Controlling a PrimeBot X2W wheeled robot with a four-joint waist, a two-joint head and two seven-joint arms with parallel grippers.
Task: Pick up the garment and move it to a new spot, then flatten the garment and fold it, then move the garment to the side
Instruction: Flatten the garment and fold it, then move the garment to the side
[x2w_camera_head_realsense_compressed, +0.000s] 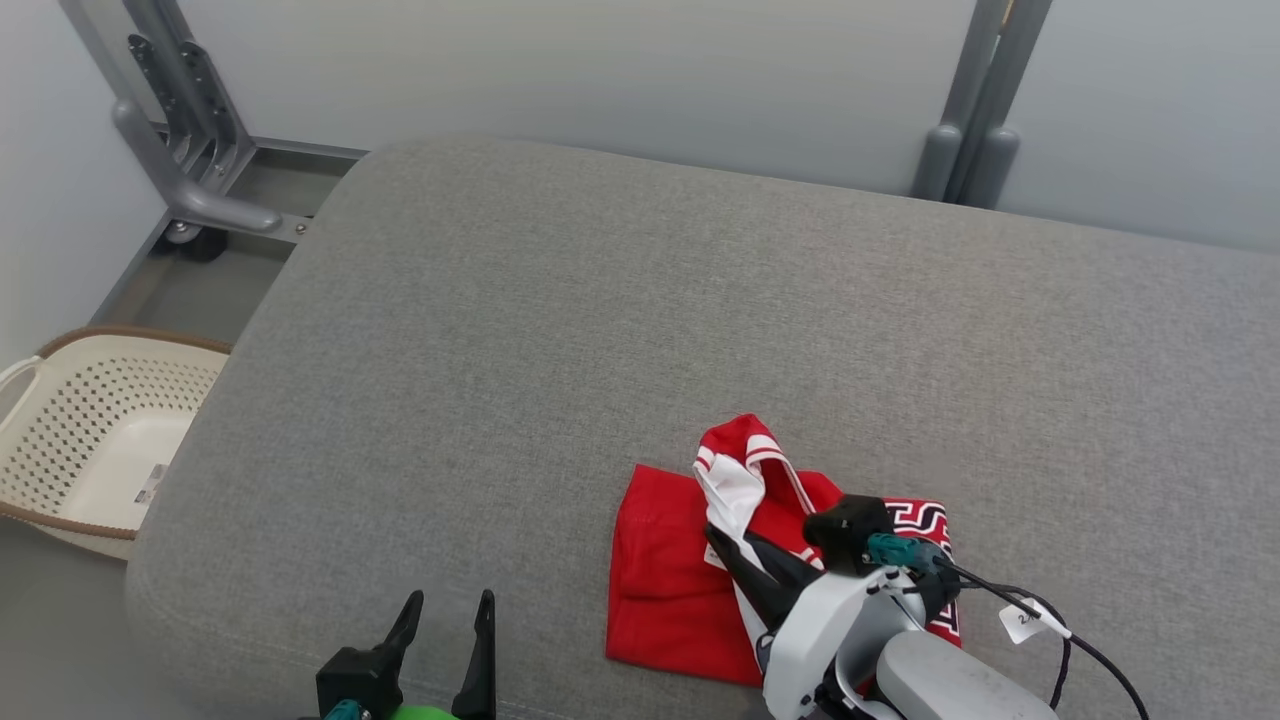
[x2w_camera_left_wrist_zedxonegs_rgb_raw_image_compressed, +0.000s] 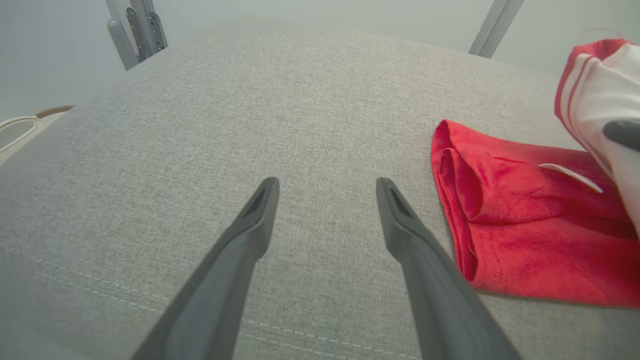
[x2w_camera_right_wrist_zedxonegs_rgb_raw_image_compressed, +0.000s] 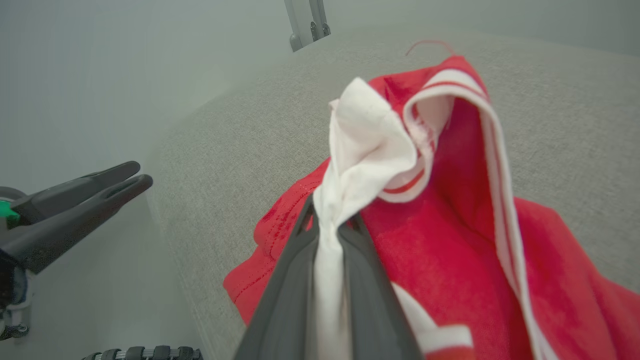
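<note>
— Off the left edge of the grey cushion (x2w_camera_head_realsense_compressed: 560, 300), what is that?
— A cream basket (x2w_camera_head_realsense_compressed: 70, 440) with a perforated wall, standing on the floor just beside the cushion.
— And along the near edge?
— The left gripper (x2w_camera_head_realsense_compressed: 451, 600) hovers there, left of the middle. Its two dark fingers are spread wide with nothing between them, and they are clear of the cloth.
— Where is the garment (x2w_camera_head_realsense_compressed: 665, 590)?
— It is red and lies by the near edge, right of the middle. Most of it is flat on the cushion, and a white-lined part with red and white stripes is raised above the rest.
— What holds that part up?
— The right gripper (x2w_camera_right_wrist_zedxonegs_rgb_raw_image_compressed: 330, 225), furthest right. Its fingers are pinched together on the white fabric, which bunches up past the tips.
</note>
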